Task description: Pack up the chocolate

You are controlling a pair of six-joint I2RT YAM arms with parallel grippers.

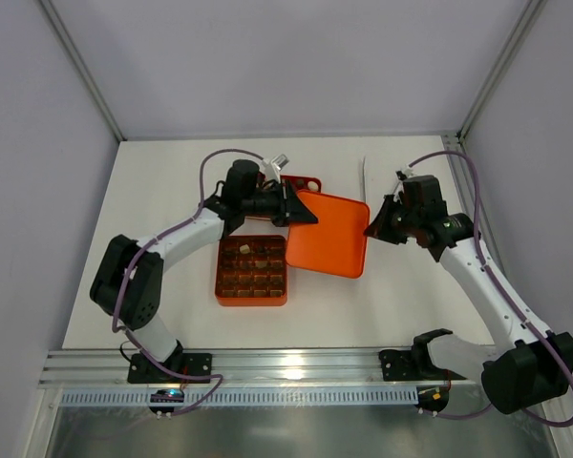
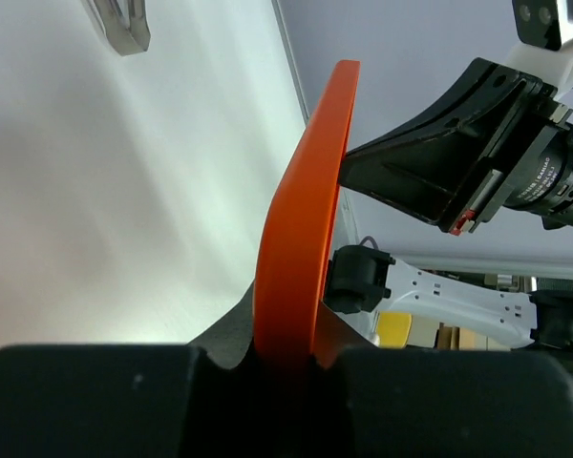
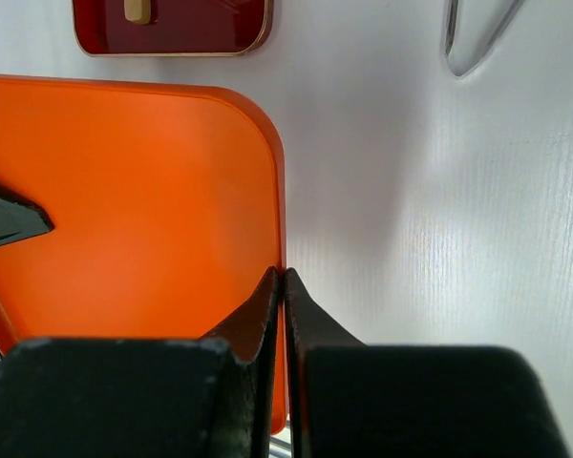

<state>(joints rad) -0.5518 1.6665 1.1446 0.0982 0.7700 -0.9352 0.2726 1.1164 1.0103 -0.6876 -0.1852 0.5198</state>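
1. Where the two arms meet over the middle of the bench, an orange lid is held between them by opposite edges.
2. Left claw: clamped on the lid's left edge. In the left wrist view the lid is seen edge-on, rising from between the claw's two dark fingers.
3. Right claw: narrowed to a slit and pinching the lid's right edge. In the right wrist view the fingertips close on the rim of the lid just below its rounded corner.
4. Lid shadow: it falls on the bench just beside that rim.
5. Chocolate: the pieces sit in the cells of the orange grid box, which is uncovered and rests on the bench just left of the lid and in front of the left claw. Most pieces read as dark brown, with one paler piece in the back row. An exact count cannot be told.
6. Dark red tray: it lies behind the lid, partly hidden by it. It also shows at the top of the right wrist view.
7. Silver utensil: it lies on the bench to the right of the tray.
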